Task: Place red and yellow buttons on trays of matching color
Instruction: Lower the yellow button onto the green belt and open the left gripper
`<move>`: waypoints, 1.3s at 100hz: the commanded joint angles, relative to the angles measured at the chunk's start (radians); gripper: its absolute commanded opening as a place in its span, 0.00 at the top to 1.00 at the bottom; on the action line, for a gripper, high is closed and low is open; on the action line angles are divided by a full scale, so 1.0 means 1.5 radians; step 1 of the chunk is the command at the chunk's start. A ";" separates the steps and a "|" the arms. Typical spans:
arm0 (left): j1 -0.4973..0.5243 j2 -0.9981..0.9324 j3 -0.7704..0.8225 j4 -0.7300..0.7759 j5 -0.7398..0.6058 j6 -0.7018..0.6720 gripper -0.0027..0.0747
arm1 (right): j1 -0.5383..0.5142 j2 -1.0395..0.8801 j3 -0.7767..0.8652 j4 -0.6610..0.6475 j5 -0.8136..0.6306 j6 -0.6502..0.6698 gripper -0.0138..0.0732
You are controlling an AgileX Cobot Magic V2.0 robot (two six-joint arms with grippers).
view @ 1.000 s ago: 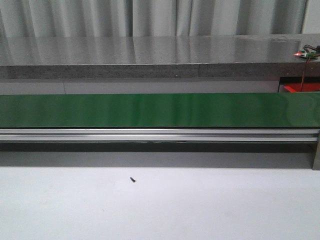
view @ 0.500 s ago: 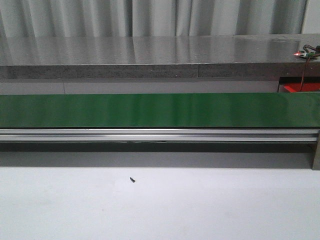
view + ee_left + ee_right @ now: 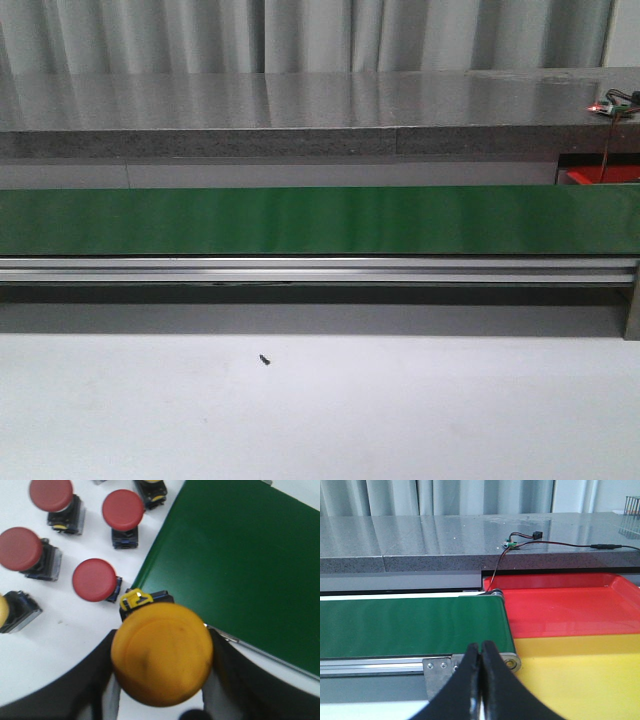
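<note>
- Front view: the green belt (image 3: 320, 220) carries nothing, and neither arm shows, so we reckon we're early on.
- Left wrist: our left gripper (image 3: 162, 680) is clamped on a yellow button (image 3: 161, 652) by the belt's edge; red buttons (image 3: 94, 579) wait (plenty left).
- Right wrist: our right gripper (image 3: 481, 672) is pinched closed on nothing, facing the bare red tray (image 3: 560, 605) and yellow tray (image 3: 580, 675).

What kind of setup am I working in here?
Probably an industrial sorting test cell: a green conveyor belt on an aluminium frame, a red tray and yellow tray at its end, and the left gripper holding a yellow button.
</note>
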 commanded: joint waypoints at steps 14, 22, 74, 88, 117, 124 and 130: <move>-0.067 0.059 -0.083 -0.013 -0.027 0.001 0.77 | 0.002 -0.012 -0.012 -0.002 -0.055 -0.001 0.92; -0.083 0.088 -0.103 -0.013 -0.042 0.001 0.77 | 0.002 -0.012 -0.012 -0.002 -0.055 -0.001 0.92; -0.095 0.176 -0.171 -0.018 -0.023 0.002 0.64 | 0.002 -0.012 -0.012 -0.002 -0.055 -0.001 0.92; -0.095 0.176 -0.183 -0.030 -0.007 0.018 0.37 | 0.002 -0.012 -0.012 -0.002 -0.055 -0.001 0.92; -0.095 0.167 -0.225 -0.055 0.044 0.024 0.25 | 0.002 -0.012 -0.012 -0.002 -0.055 -0.001 0.92; -0.095 0.147 -0.225 -0.060 0.047 0.029 0.25 | 0.002 -0.012 -0.012 -0.002 -0.055 -0.001 0.92; -0.095 0.130 -0.225 -0.060 0.047 0.029 0.25 | 0.002 -0.012 -0.012 -0.002 -0.055 -0.001 0.92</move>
